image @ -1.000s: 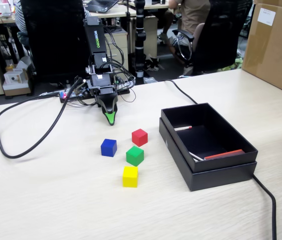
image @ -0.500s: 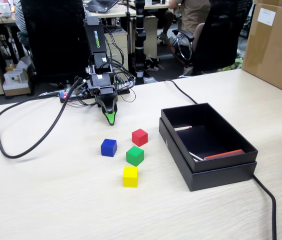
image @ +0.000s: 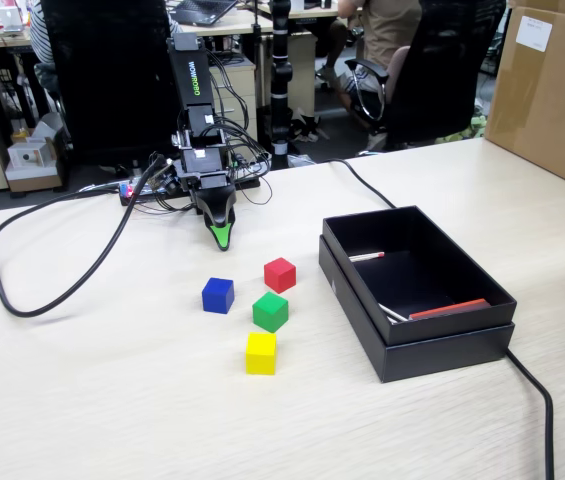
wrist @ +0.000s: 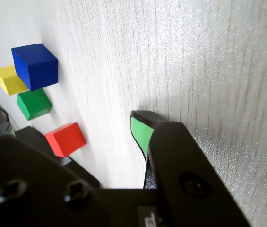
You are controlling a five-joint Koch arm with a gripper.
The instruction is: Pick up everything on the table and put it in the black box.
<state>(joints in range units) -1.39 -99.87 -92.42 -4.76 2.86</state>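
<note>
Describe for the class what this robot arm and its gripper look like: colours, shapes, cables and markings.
The arm is black and blocky, with green lettering on its upper link and small white labels lower down. Thin black wires bunch around its base. The gripper tapers to a point, with a bright green tip on black plastic, and screw heads show in the wrist view.

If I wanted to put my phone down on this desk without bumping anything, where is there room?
Bare wood lies in front of the yellow cube, left of the black box, and left of the blue cube inside the black cable loop. It is crowded where the four cubes cluster below the gripper.
</note>
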